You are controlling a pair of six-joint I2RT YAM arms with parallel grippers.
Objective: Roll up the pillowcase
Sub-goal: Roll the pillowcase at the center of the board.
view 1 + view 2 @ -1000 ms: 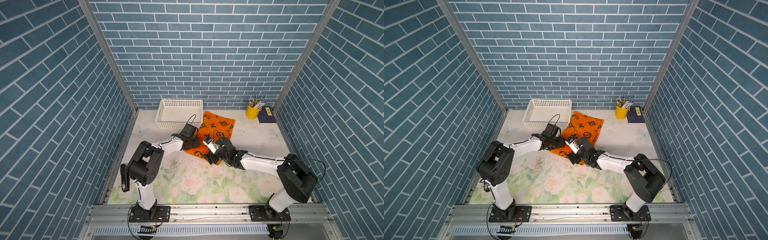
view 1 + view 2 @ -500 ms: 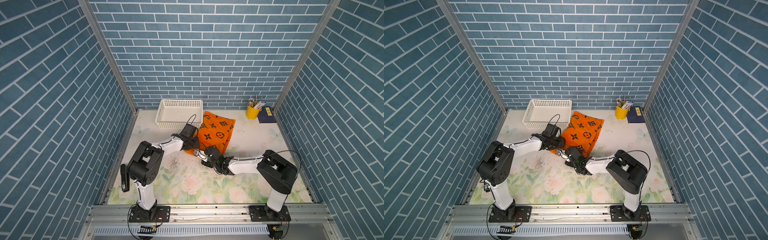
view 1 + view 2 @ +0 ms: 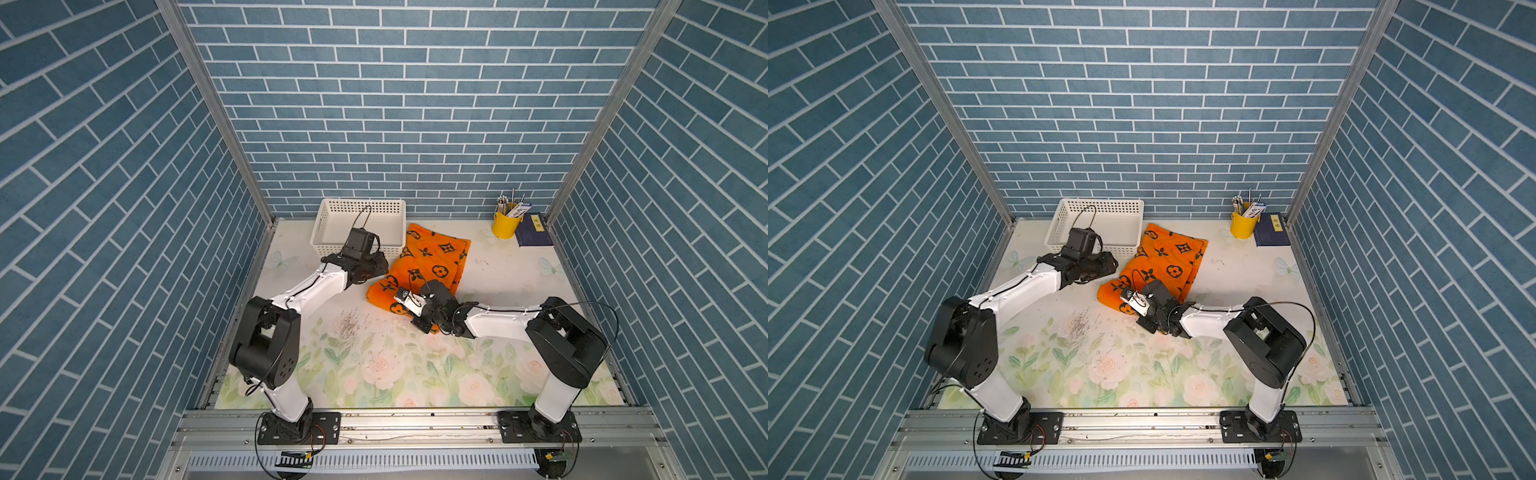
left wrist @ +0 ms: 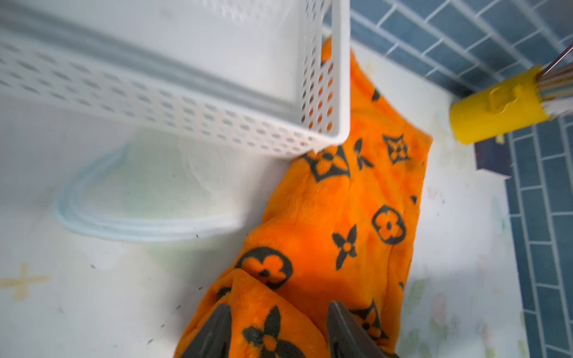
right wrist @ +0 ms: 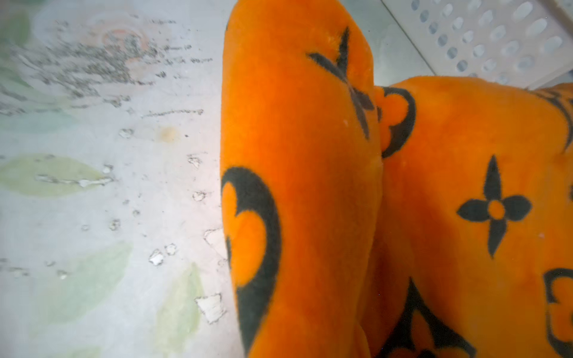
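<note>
**Roll only just started — plenty of ways for it to flop open**

Biggest thing first: the pillowcase (image 3: 432,266) lies on the flowery table (image 3: 374,365), running from beside the white basket (image 3: 332,216) back toward the robot. Its far corner touches the basket wall, and only the near end is turned up into a fat fold (image 5: 297,173). So I'd call the rolling barely begun.

What worries me:

- That basket contact. If the roll travels toward the far end, the plush could drag against the basket or bunch up there, and the roll goes crooked.
- The left gripper (image 4: 276,331) has its two dark fingers (image 4: 214,334) about half apart with a hump of orange plush below them. It's raised clear of the cloth, with no grip on the fold — thick slippery fabric could flop right open.
- The right gripper (image 3: 419,318) sits at the near end of the fold, but its fingers are out of sight in its wrist view and buried in both top views, so I can't tell whether it's pinching anything.
- If one arm leads the other, the roll cones.

Small stuff: the yellow pen cup (image 3: 505,226) and dark notebook (image 3: 534,235) sit well apart, no real risk.
</note>
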